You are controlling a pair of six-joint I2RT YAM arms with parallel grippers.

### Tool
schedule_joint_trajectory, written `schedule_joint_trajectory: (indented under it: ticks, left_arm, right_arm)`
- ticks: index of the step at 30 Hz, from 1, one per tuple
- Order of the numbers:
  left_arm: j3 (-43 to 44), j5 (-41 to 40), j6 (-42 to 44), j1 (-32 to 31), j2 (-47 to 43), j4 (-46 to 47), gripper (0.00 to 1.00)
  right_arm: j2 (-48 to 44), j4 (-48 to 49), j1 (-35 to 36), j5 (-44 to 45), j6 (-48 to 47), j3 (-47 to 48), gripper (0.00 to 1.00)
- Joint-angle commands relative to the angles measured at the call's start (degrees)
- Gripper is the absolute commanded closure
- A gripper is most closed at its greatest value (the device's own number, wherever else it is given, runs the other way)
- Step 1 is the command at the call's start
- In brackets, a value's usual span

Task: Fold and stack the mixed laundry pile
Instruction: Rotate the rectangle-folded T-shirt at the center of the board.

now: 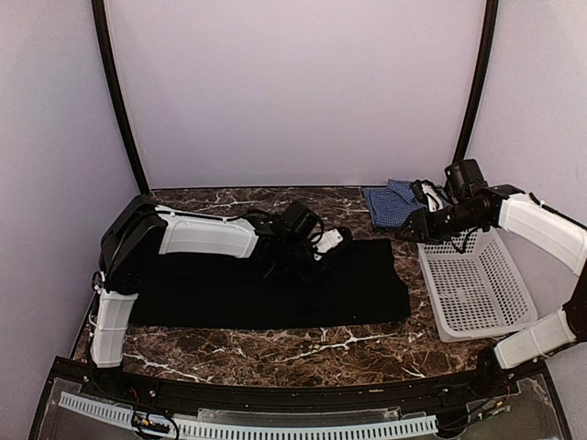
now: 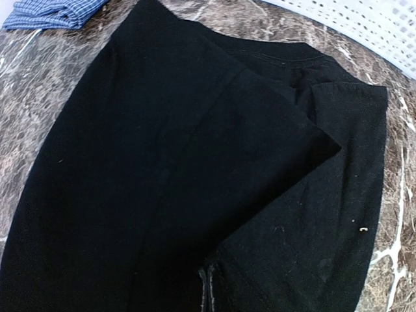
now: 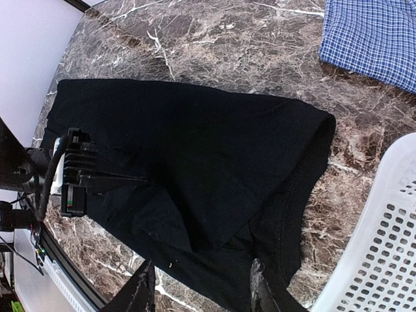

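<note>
The black garment lies spread flat on the marble table, with one flap folded over its middle. My left gripper reaches over its far edge. In the left wrist view its fingers are pressed together on a fold of the black cloth. The blue-and-white check shirt lies folded at the back right and also shows in the right wrist view. My right gripper hovers beside the shirt, above the garment's right end. It is open and empty.
A white perforated basket stands at the right, next to the black garment's right edge; its rim also shows in the right wrist view. The left arm lies across the garment's back edge. Bare marble runs along the front.
</note>
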Motion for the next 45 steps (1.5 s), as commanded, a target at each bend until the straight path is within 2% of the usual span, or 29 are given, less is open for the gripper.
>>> schedule_joint_trajectory:
  ticks: [1,6,8,11,13,15,19,22,26,31,37,41,45]
  left_arm:
    - [1.41,-3.2,-1.62,1.14,-0.78,1.55,1.0]
    - [1.39,-5.67,-1.61,2.44,-0.54,2.7,0.99]
    - [1.82,-8.44,-1.46,2.53,-0.35,2.51,0.89]
    - [3.07,-11.73,-2.35,3.11,-0.25,0.28,0.68]
    - [3.77,-12.95,-4.44,3.99,-0.51,-1.84,0.62]
    - [4.9,-12.73,-7.38,5.4,-0.78,-4.79,0.61]
    - [7.49,-11.73,-14.23,8.5,-0.91,-11.36,0.6]
    - [8.03,-6.59,-19.96,10.98,-1.14,-16.76,0.62]
    - [3.72,-2.29,-25.91,13.78,-2.22,-16.85,0.65]
    - [-1.46,-1.97,-30.45,17.67,-2.16,-15.79,0.71]
    - [-5.29,-5.28,-33.58,25.15,-1.58,-17.85,0.77]
    - [-4.44,-6.94,-36.58,30.97,-0.46,-20.32,0.81]
    - [-3.62,-5.13,-41.24,38.8,0.65,-21.01,0.83]
  right_arm:
    - [0.15,1.69,-0.26,-2.32,0.83,-1.18,0.54]
    - [-0.02,2.09,-0.21,-4.0,1.37,-2.19,0.55]
    - [-0.16,2.34,0.03,-4.5,1.72,-2.7,0.55]
    - [-0.35,2.54,0.87,-4.58,2.23,-3.54,0.55]
    - [-0.35,2.19,2.09,-4.04,2.8,-3.88,0.55]
    - [-0.43,2.17,4.48,-2.7,3.64,-4.51,0.56]
    - [1.64,2.19,9.47,0.84,5.52,-5.41,0.57]
    - [4.61,3.72,12.35,2.01,7.34,-5.79,0.6]
    - [10.27,4.97,16.71,5.55,8.84,-4.24,0.61]
    - [15.77,4.85,21.42,9.12,9.94,-0.89,0.62]
    - [15.57,4.09,22.68,10.02,10.87,1.79,0.62]
    - [13.74,3.48,22.68,10.18,10.95,3.44,0.61]
    - [15.12,4.04,22.68,10.25,10.45,5.17,0.6]
